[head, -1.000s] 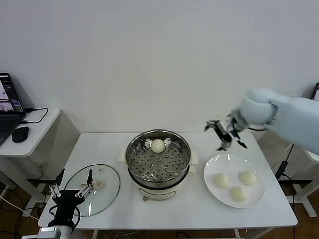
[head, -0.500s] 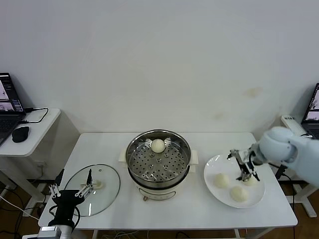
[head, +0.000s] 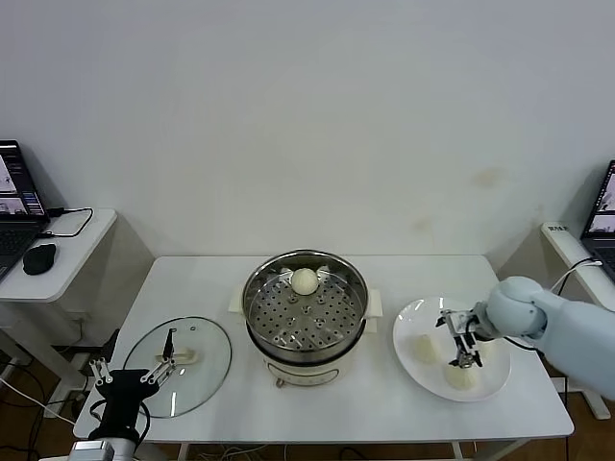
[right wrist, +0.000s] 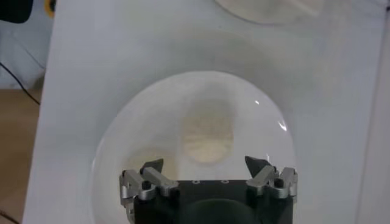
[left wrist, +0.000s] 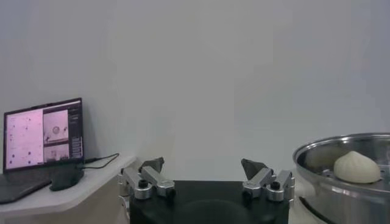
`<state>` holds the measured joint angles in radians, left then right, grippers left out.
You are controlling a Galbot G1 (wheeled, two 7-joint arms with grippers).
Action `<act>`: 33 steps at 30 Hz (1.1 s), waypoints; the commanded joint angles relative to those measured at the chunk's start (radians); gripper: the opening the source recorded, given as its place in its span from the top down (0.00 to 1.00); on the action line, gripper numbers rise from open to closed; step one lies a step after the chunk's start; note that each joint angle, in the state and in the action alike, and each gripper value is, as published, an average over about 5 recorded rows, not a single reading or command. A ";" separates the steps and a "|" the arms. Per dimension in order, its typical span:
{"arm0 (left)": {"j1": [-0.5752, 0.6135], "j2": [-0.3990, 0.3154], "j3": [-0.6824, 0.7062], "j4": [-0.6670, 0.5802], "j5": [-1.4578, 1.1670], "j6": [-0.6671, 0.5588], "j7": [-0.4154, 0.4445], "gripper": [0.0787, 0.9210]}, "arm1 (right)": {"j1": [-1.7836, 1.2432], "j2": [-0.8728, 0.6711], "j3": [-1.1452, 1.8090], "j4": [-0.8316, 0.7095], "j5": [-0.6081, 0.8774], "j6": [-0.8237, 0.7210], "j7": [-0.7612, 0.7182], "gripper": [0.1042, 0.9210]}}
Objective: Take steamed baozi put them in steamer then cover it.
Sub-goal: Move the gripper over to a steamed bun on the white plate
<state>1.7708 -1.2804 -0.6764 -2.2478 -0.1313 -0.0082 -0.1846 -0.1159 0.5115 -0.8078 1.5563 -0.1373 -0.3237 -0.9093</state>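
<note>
Plain white wall behind; white rectangular table (head: 384,403) in front, small side desk w/ laptop (head: 14,206) far left.

Centre of table: round shiny steel steamer on cream-white base (head: 305,312), one smooth cream-white round bun (head: 305,280) already on perforated tray, toward far side. Left of it, flat on table: round clear glass cover w/ metal rim and cream bar handle (head: 178,363). Right of steamer: flat white round plate (head: 490,379) w/ remaining buns, one at left (head: 426,350), one at near edge (head: 462,376); third presumably hidden behind gripper, can't confirm.

Right gripper (head: 460,338) low over plate, jaws spread wide, nothing between them. Wrist view: bun (right wrist: 207,135) sits ahead of the gripper (right wrist: 204,167), roughly centred btwn the two jaws but apart from both, not yet enclosed.

Step in hand, judged: 2nd bun pickup. To do well: descend straight so the bun sits btwn the jaws, close gently at widest part (soft dough, dents easily), avoid nudging neighbouring buns or scraping plate, lift clear of steamer rim before moving left.

Left gripper (head: 130,376) parked at near-left table edge beside cover, jaws apart, empty.
</note>
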 commanded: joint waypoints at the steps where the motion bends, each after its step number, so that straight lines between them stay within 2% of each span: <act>1: 0.001 0.000 -0.003 0.001 -0.001 -0.001 0.000 0.12 | -0.076 0.083 0.059 -0.103 -0.024 0.006 0.016 0.12; 13: -0.002 0.000 -0.001 0.006 -0.001 -0.001 0.000 0.12 | -0.093 0.120 0.066 -0.136 -0.027 -0.004 0.014 0.14; 23: 0.002 -0.005 -0.002 0.000 -0.001 -0.002 -0.002 0.12 | -0.082 0.123 0.071 -0.130 -0.015 -0.014 0.009 0.34; 28: 0.005 -0.005 -0.002 -0.006 -0.001 -0.001 -0.003 0.12 | 0.004 0.085 0.033 -0.088 0.046 -0.029 -0.020 0.39; 33: 0.005 -0.002 0.001 -0.013 -0.001 0.000 -0.002 0.12 | 0.212 0.012 -0.056 -0.022 0.149 -0.049 -0.072 0.40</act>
<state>1.7752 -1.2829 -0.6748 -2.2586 -0.1325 -0.0094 -0.1871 -0.1030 0.5858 -0.7848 1.4761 -0.0912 -0.3585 -0.9337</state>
